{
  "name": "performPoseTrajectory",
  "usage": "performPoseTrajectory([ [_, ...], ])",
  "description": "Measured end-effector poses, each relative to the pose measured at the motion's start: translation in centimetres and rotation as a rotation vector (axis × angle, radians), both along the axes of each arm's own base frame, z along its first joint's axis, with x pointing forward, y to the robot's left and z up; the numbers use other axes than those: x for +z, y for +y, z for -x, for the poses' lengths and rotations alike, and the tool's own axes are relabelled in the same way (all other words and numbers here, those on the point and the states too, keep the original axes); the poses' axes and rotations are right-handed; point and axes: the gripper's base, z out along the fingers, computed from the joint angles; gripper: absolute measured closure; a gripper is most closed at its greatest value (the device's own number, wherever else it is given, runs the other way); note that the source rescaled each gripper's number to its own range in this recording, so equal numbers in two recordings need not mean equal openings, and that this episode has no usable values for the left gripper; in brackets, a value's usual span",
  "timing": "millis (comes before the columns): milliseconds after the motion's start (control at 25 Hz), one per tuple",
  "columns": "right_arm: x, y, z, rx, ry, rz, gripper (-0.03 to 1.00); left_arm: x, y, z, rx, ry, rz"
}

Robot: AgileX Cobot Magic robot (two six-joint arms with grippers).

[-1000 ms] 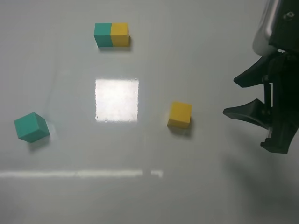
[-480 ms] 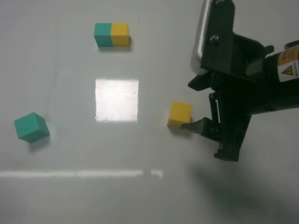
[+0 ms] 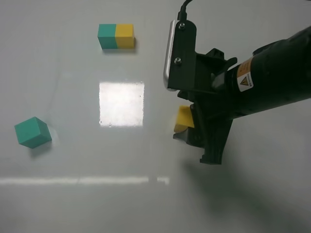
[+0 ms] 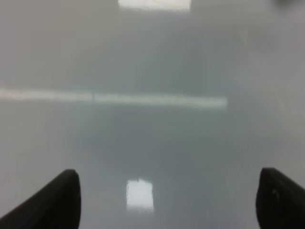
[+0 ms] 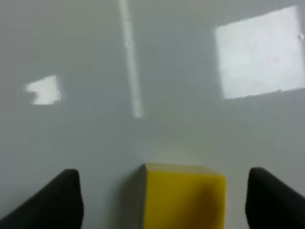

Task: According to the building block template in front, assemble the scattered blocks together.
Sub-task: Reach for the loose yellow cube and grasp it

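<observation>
While right gripper point(image 5: 164, 202) straddles yellow cube point(image 3: 183, 118), jaws released, left gripper point(image 4: 169, 200) hangs likewise released; teal-green cube point(image 3: 32, 132) well apart.

**Yellow cube partly covered; wrist views soft and cropped**

From high up, the right gripper point(image 3: 186, 124) and its camera mount hide only a part of the yellow cube point(image 3: 182, 118), and the arm runs off the picture's edge. The right wrist view crops the blurred cube. The left gripper point(image 4: 167, 200) shows only two dark, blurred fingertips point(image 4: 57, 200), cut by the frame, over an out-of-focus counter point(image 4: 152, 143).
</observation>
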Motion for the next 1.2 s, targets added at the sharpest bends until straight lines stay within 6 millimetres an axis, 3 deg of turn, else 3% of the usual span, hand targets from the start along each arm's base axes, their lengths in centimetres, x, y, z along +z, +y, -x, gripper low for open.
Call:
performPoseTrajectory([
  [560,-1.4,-0.8,-2.3,-0.096,0.036,0.034,-0.01,0.0,0.0,0.0,0.0,0.0,-0.001],
  [960,-2.6,-0.1,-3.1,-0.099,0.058,0.045,0.02,0.0,0.0,0.0,-0.001,0.0,-0.003],
  [1080,-3.0,0.2,-3.4,-0.098,0.066,0.05,0.19,0.0,0.0,0.0,-0.001,0.0,-0.002],
  [1120,-3.0,0.3,-3.4,-0.096,0.064,0.046,0.3,0.0,0.0,0.0,-0.001,0.0,-0.002],
  [1200,-3.1,0.3,-3.5,-0.095,0.064,0.04,0.67,0.0,0.0,0.0,-0.001,0.0,-0.002],
])
